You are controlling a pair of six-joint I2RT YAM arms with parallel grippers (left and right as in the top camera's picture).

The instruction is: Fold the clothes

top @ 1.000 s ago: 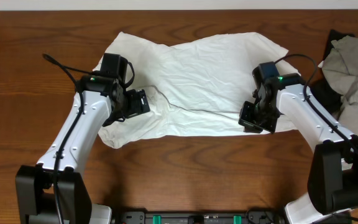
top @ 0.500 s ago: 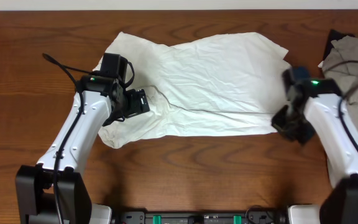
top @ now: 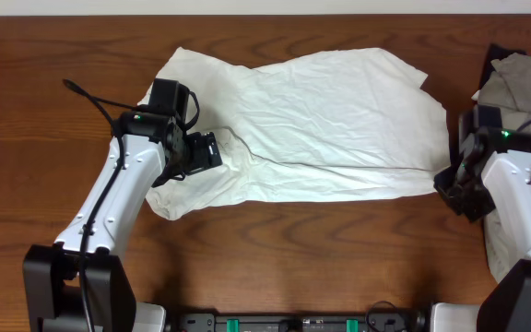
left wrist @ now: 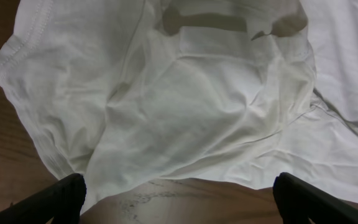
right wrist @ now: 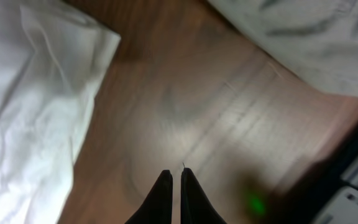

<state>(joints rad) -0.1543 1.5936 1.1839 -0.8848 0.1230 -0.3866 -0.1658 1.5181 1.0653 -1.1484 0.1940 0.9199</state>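
Currently left gripper (left wrist: 179, 198) wide above T-shirt (top: 330, 120); right gripper (right wrist: 173, 186) closed over table (right wrist: 185, 112).

T-shirt (top: 330, 120): thin, wrinkled, matt white cloth | table (top: 26, 111): smooth brown wood, slight sheen

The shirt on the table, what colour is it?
The shirt is plain white, clearest from overhead.

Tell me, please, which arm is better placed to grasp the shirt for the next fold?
Left. The left gripper hangs wide open over the left part of the T-shirt, likely ready to pinch it. The right gripper is shut, over bare table beside the T-shirt's right edge.
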